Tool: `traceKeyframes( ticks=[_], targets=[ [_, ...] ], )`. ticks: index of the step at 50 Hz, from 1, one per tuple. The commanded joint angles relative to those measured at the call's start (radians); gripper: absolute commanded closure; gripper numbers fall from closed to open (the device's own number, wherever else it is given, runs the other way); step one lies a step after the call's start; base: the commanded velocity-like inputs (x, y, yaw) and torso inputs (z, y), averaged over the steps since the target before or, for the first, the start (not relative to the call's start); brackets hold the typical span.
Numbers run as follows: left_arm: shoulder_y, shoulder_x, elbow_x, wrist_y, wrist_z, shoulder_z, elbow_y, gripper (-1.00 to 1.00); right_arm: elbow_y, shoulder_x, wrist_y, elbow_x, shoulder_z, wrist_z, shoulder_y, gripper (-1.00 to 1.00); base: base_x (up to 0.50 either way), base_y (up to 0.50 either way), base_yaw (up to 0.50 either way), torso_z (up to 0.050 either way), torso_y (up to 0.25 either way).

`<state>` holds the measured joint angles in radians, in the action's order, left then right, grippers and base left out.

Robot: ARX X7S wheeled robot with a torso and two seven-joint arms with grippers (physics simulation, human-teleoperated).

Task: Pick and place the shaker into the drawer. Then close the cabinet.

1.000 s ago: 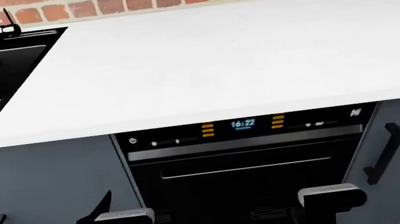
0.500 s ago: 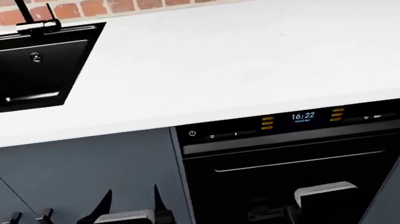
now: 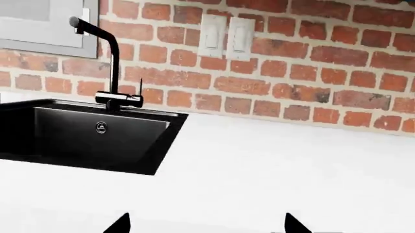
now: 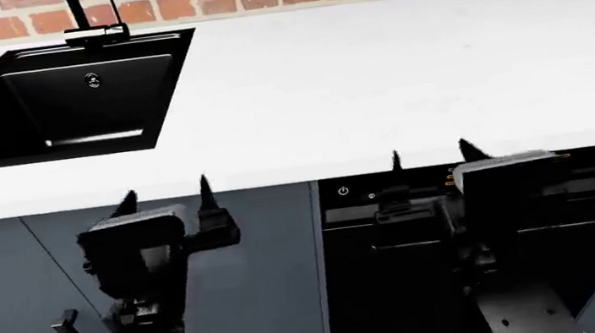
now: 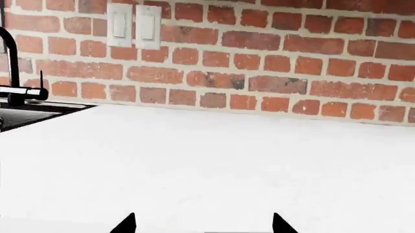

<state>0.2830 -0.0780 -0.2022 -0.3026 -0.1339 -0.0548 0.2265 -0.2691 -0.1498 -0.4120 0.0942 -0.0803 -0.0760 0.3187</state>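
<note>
Fingers of left gripper (image 4: 165, 198) and right gripper (image 4: 429, 159): spread wide, empty, in front of worktop | shaker, drawer: unseen | risk: reaching blind, striking worktop (image 4: 401, 77) edge.

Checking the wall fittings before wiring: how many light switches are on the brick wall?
2: the left switch and the right switch sit side by side on the brick wall. Others may lie outside view.
</note>
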Motion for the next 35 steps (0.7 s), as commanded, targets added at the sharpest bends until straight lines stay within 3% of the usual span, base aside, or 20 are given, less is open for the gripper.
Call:
traceKeyframes(
  ticks=[1,5,12,14,15,19,26,30,35],
  targets=[
    [0.960,0.051,-0.211,-0.675,-0.174,0.111,0.140,-1.00,-0.087,-0.123,-0.695,0.022,-0.088,0.066,0.999,-1.00,0.00,0.00,0.00,0.000,0.000],
    [1.373,0.055,-0.181,-0.573,-0.167,0.101,-0.200,-1.00,0.334,-0.098,-0.515,-0.018,-0.207,0.148,1.521,-1.00,0.00,0.00,0.00,0.000,0.000],
    [1.884,0.062,-0.085,-0.121,-0.144,0.083,-1.030,-1.00,1.175,0.038,-0.100,-0.055,-0.278,0.231,2.005,-1.00,0.00,0.00,0.00,0.000,0.000],
    [2.043,0.065,-0.049,0.022,-0.089,0.049,-1.330,-1.00,1.255,0.076,-0.057,-0.170,-0.183,0.275,2.037,-1.00,0.00,0.00,0.00,0.000,0.000],
    [2.073,0.067,-0.046,0.039,-0.070,0.047,-1.413,-1.00,1.256,0.094,-0.057,-0.252,-0.111,0.303,2.037,-1.00,0.00,0.00,0.00,0.000,0.000],
    [2.073,0.074,-0.028,-0.020,-0.037,0.047,-1.390,-1.00,1.235,0.138,-0.099,-0.414,0.033,0.354,2.037,-1.00,0.00,0.00,0.00,0.000,0.000],
    [2.073,0.077,-0.117,-0.072,-0.031,-0.049,-1.467,-1.00,1.295,0.140,-0.128,-0.412,0.038,0.354,2.037,-1.00,0.00,0.00,0.00,0.000,0.000],
    [2.069,0.077,-0.225,-0.089,-0.010,-0.196,-1.500,-1.00,1.324,0.138,-0.116,-0.408,0.034,0.348,2.037,-1.00,0.00,0.00,0.00,0.047,0.059],
    [2.041,0.071,-0.293,-0.167,0.001,-0.280,-1.448,-1.00,1.333,0.132,-0.139,-0.404,0.033,0.348,2.037,-1.00,0.00,0.00,0.00,0.050,0.045]
  ],
)
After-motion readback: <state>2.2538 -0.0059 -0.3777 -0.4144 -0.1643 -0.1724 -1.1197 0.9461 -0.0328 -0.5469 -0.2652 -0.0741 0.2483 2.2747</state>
